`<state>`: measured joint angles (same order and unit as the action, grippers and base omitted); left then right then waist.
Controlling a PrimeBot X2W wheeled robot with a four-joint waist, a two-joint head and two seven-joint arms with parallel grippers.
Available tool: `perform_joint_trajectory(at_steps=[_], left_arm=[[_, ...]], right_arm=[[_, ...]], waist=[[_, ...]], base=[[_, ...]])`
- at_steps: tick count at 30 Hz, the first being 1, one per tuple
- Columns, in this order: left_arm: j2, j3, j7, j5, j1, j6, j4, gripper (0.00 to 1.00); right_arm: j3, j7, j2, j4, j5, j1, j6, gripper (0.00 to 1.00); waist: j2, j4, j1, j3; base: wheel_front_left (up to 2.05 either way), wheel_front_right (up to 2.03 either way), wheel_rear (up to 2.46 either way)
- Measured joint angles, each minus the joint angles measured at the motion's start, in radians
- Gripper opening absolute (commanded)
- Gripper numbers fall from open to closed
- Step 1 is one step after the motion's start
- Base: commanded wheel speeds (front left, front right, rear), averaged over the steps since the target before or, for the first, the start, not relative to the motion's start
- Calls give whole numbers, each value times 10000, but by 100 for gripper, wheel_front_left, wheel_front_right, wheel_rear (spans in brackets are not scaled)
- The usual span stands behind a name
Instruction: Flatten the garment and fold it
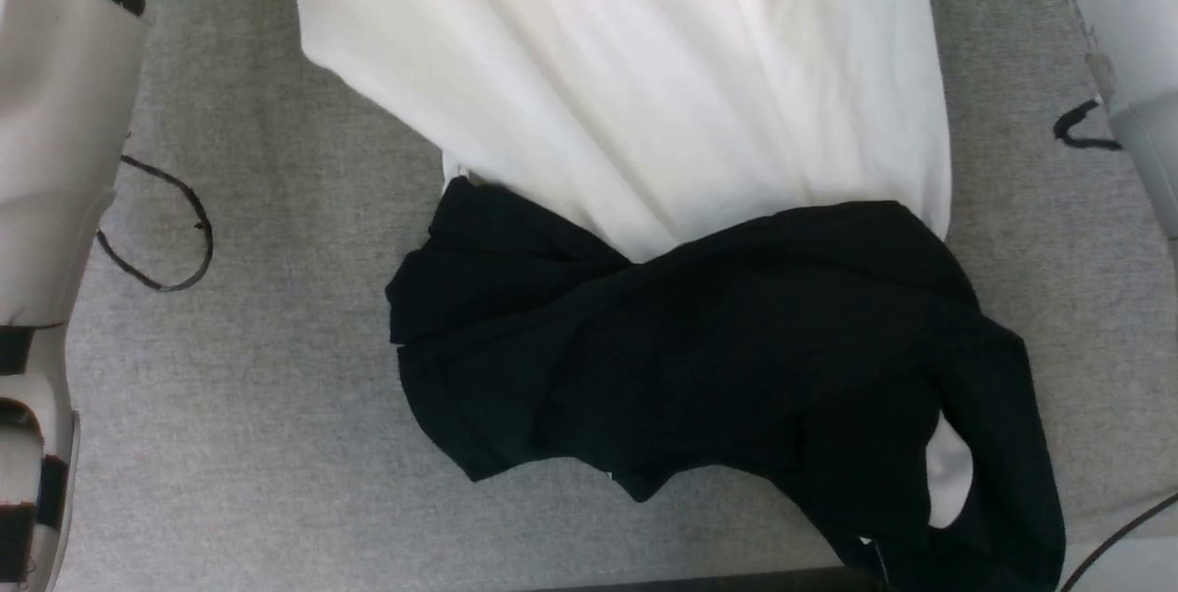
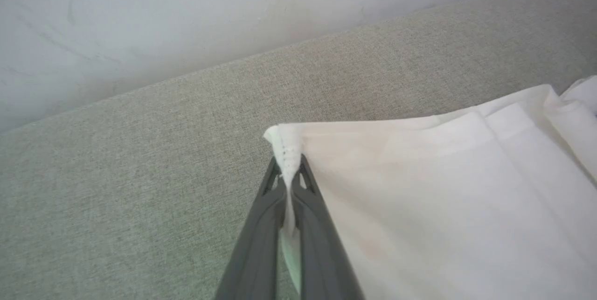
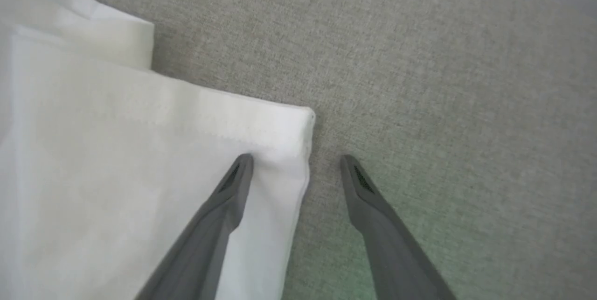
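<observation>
- Head view: the shirt [image 1: 644, 113] lies on the grey surface [image 1: 230, 408] between the left forearm [image 1: 46, 159] and the right forearm [image 1: 1127, 49]; its white body runs up the view, creased lengthwise; its black part sits bunched at the near end, crumpled in folds; a thin black cable [image 1: 175, 242] loops on the surface just beside the left forearm.
- Left wrist view: the left claw [image 2: 291, 169] is closed, pinching a white hem corner of the shirt; a small tuft of that corner pokes out past the tips; the rest of the white cloth spreads to the claw's right, lying on the surface; bare surface lies to the claw's left and ahead; a pale wall [image 2: 186, 20] rises beyond it.
- Right wrist view: the right claw [image 3: 296, 157] stands wide open, holding nothing; another white hem corner lies between its tips and just ahead; one finger [image 3: 233, 183] is over the white cloth, the other over bare surface; whether the first touches the cloth cannot be told.
</observation>
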<state>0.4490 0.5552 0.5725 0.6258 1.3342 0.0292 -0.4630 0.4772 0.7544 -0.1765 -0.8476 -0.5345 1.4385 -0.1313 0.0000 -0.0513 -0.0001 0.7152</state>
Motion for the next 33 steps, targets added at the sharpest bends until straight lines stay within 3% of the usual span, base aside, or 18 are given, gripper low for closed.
perform_joint_trajectory(at_steps=[2,3,4,5,13,27,33], left_arm=[[-12,4,-63,6,-1,-19,-10,0],[-12,4,-92,15,-2,-21,-19,0],[-12,10,-102,27,-4,-27,-29,0],[-10,10,-113,56,-6,-36,-35,0],[6,2,-466,107,-14,-125,-144,0],[274,-297,-1785,115,-73,-209,-556,0],[453,-878,-2798,608,-1292,-6,-69,0]], right_arm=[[203,284,-17,-222,-67,152,0,100],[301,391,-19,-297,-115,219,0,64],[384,481,-29,-362,-153,274,0,36],[433,529,-36,-412,-209,303,2,0],[798,-291,-280,-573,-454,270,-25,0],[815,-2550,-2006,-52,-1381,32,-17,0],[922,-3386,-2623,677,-1854,-950,-19,0]], waist=[[0,45,-1,7],[0,61,-1,0],[0,78,-1,-11],[0,91,0,-22],[0,146,1,-187],[0,115,2,-1134],[0,134,2,-1808]], base=[[0,0,0],[0,0,0],[0,0,0],[0,0,0],[0,0,0],[0,0,0],[0,0,0]])
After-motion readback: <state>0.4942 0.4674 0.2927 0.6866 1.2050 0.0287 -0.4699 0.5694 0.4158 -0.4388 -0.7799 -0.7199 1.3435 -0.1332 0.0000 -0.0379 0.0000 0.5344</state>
